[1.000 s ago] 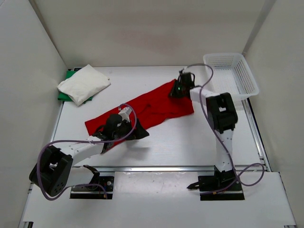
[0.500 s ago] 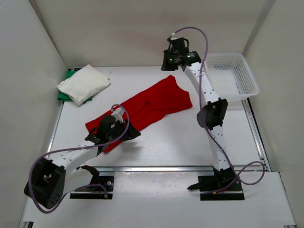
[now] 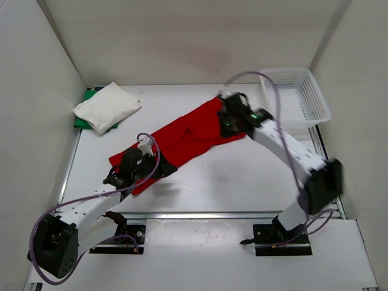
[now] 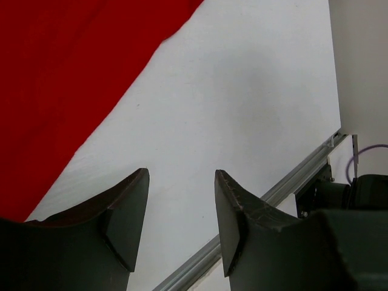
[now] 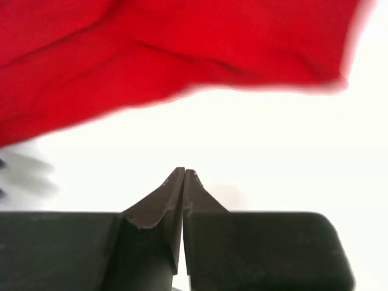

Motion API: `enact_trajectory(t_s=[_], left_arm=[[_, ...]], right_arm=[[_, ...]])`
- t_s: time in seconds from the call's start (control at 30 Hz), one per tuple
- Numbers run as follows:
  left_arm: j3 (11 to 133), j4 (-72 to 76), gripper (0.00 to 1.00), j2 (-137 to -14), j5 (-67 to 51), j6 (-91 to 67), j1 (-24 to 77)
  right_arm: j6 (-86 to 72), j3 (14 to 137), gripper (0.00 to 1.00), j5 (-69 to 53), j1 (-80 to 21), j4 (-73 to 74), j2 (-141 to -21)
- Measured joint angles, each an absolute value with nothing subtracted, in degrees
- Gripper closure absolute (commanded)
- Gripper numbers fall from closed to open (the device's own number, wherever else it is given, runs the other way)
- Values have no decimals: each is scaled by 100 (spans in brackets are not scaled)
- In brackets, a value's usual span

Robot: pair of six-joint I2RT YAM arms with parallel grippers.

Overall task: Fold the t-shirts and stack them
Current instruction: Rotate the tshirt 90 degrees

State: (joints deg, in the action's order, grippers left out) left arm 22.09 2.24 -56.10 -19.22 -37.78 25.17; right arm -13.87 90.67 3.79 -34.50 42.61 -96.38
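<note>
The red t-shirt lies spread in a diagonal strip across the table's middle; it also fills the upper left of the left wrist view and the top of the right wrist view. A white t-shirt lies folded on a green t-shirt at the back left. My left gripper is open and empty over bare table beside the red shirt's near left edge. My right gripper, blurred, is shut and empty above the red shirt's right end.
A white mesh basket stands at the back right corner. A metal rail runs along the table's near edge. White walls close in the left, back and right sides.
The right arm rose from the red shirt's far right corner toward the back wall, then swung back high above its right end. The left arm drew back slightly and its jaws narrowed by about half.
</note>
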Motion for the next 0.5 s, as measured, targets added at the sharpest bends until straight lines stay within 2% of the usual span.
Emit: enact_trajectory(t_s=[0.07,0.17,0.23,0.33,0.43,0.5], left_arm=[[2191,294,42,-5607,-1931,-3802,2602],[2189,436,43,-5725,-1959,-3813,2696],[2189,493,43,-5859,-1964,-3815,2735],[2189,543,43,-5894,-1949,-3861,2805],[2182,652,43,-5894,-1940,-3900,2853],[2167,698,43,-5898,-1935,-3909,2886]], right_arm=[[-1518,6980,97,161,-2886,3599,-7950],[-1787,5572,100,-47,-2088,2902,-6829],[-1975,5194,100,-355,-1922,2067,-7085],[-2213,4873,100,-746,-1837,928,-8232],[-2408,4644,100,-1002,-1761,456,-9336],[-2550,4668,100,-1160,-1678,62,-9574]])
